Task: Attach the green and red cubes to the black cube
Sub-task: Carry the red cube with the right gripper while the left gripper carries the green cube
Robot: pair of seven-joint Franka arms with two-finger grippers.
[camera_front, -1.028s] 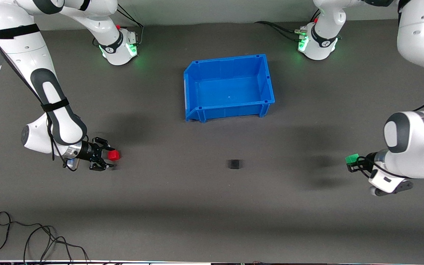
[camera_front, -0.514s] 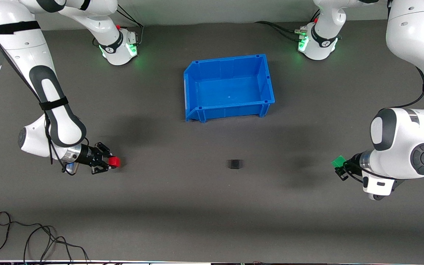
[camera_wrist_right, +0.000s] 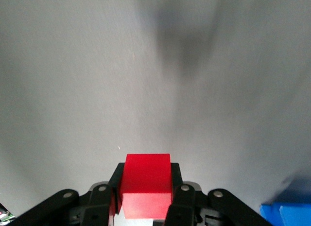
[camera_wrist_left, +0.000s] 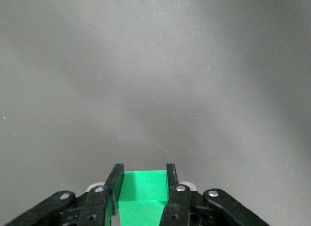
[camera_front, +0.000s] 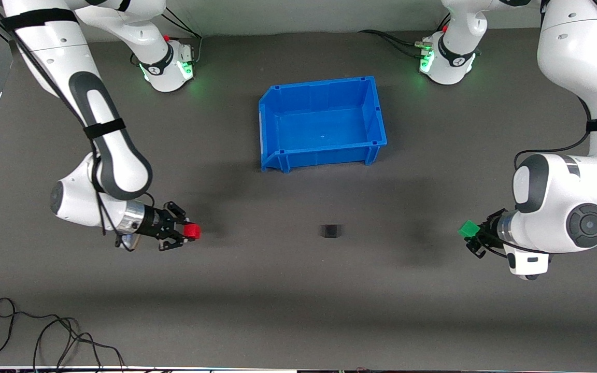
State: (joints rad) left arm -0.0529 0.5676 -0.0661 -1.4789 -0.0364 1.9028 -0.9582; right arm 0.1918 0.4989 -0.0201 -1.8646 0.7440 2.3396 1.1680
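The black cube (camera_front: 330, 230) sits alone on the grey mat, nearer to the front camera than the blue bin. My right gripper (camera_front: 187, 232) is shut on the red cube (camera_front: 192, 231), held low over the mat toward the right arm's end, level with the black cube. The red cube (camera_wrist_right: 146, 180) sits between the fingers in the right wrist view. My left gripper (camera_front: 472, 234) is shut on the green cube (camera_front: 469, 228), over the mat toward the left arm's end. The green cube (camera_wrist_left: 144, 192) fills the jaws in the left wrist view.
An open blue bin (camera_front: 278, 111) stands at the table's middle, farther from the front camera than the black cube; its corner shows in the right wrist view (camera_wrist_right: 286, 214). A black cable (camera_front: 50, 336) lies near the front edge at the right arm's end.
Both grippers have moved toward the black cube with their cubes held. The right gripper with the red cube came in more; the left gripper with the green cube came in and rose a little.
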